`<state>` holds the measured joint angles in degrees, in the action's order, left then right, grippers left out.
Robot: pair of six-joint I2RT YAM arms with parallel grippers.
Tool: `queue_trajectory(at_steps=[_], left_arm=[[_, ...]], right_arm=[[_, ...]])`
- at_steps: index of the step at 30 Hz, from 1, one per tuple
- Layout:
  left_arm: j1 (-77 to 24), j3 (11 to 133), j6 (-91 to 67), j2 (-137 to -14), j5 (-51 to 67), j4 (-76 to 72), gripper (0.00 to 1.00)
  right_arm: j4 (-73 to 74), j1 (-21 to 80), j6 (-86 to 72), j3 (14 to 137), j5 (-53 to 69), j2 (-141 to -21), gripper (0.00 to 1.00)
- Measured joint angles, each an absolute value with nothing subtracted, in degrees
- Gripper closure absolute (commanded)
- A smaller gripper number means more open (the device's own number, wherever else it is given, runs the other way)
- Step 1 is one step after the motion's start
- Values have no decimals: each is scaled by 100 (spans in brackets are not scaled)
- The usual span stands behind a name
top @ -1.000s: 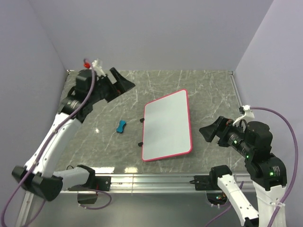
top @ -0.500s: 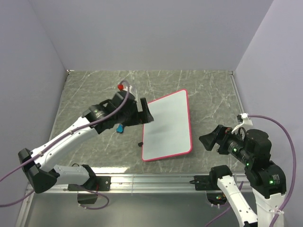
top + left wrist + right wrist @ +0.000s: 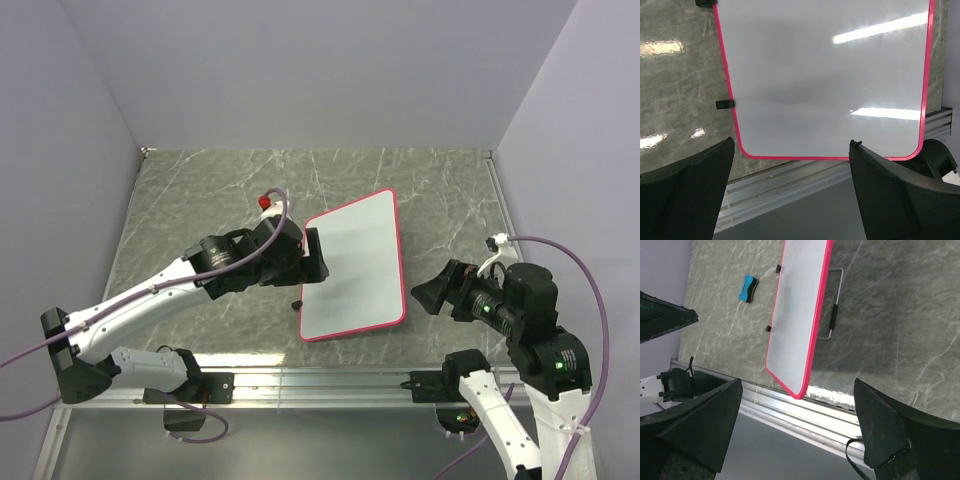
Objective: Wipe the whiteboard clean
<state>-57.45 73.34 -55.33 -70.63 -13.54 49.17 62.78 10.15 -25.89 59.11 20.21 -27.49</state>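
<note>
Your whiteboard (image 3: 355, 265) lay on the table (image 3: 200, 190), and its face was white all over, not a mark in any view! By my reading the wiping was done, or there was nothing on it to wipe. Your left gripper (image 3: 312, 258) hung over the whiteboard's left edge, jaws spread wide and empty. Your right gripper (image 3: 425, 293) stood off the whiteboard's right side, also spread and empty. The count: one whiteboard, one blue eraser (image 3: 748, 288) lying apart to the whiteboard's left, two black clips (image 3: 725, 104) on that left edge, two grippers.

place: lab cell | cues: bare walls (image 3: 300, 70), aluminium rail (image 3: 320, 379)
</note>
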Motion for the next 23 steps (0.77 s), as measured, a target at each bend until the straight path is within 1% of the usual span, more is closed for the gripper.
queue_trajectory(at_steps=[16,19,23], left_arm=[[-5680,7382,-5343,-6921,-1798,5231,1],[-5443,7452,-5166,-6921,-1793,5284,1],[-4825,7511,-4847,-6928,-1691,5284,0]], right_arm=[[5610,1015,-2770,5776,2049,-3249,2],[5478,1015,-2832,5760,2047,-3420,2],[5260,1015,-2893,5763,2049,-3671,2]])
